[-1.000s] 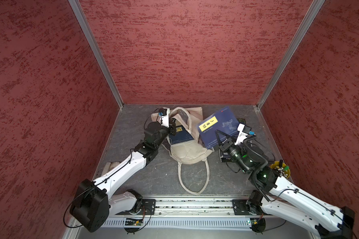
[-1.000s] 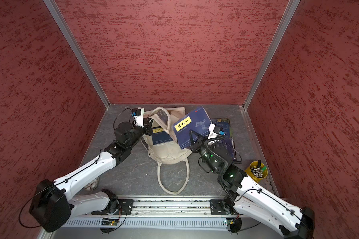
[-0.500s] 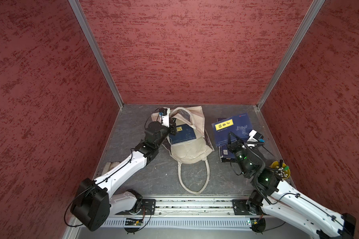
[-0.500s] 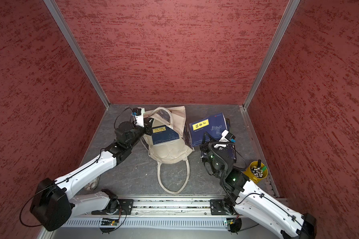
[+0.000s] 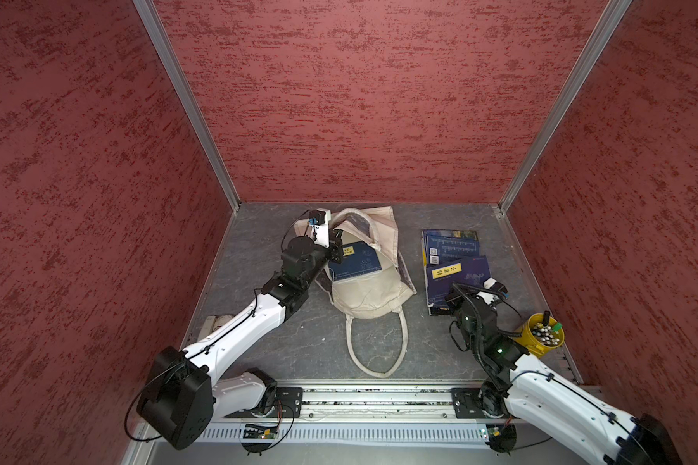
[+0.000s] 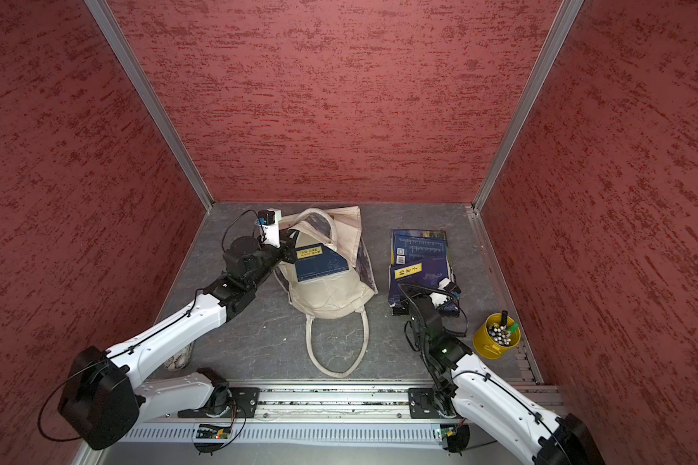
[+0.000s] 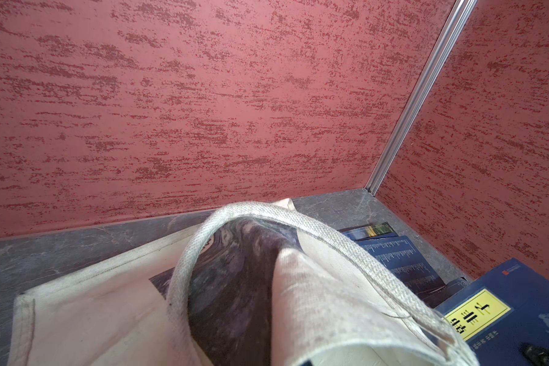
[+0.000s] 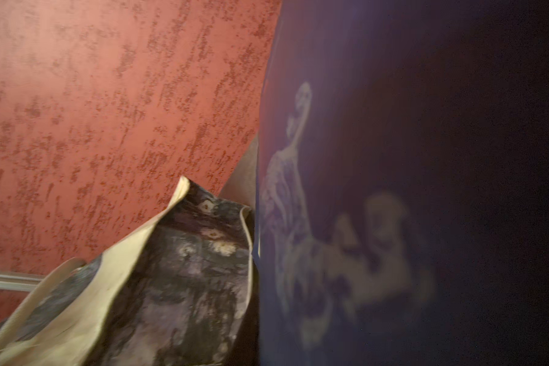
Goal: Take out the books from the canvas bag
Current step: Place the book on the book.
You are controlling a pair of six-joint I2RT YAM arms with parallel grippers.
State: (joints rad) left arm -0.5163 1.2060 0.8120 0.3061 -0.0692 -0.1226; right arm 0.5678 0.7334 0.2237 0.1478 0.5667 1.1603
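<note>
Moved: the navy book held by the right gripper has swung away from above the canvas bag and is now being lowered over the stack by the bench's right edge.
Grip on book: jaws are closed on its near corner, probably to seat it squarely before letting go.
Bag mouth: the left gripper is clamped on the bag's left rim, seemingly propping it open.
Left in bag: a second book shows in the mouth, mid-bench.
Next: likely release the book, then reach back.

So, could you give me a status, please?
Left gripper shut on canvas bag rim. Right gripper shut on navy book above the stack. Second navy book inside the bag. Path clear.
</note>
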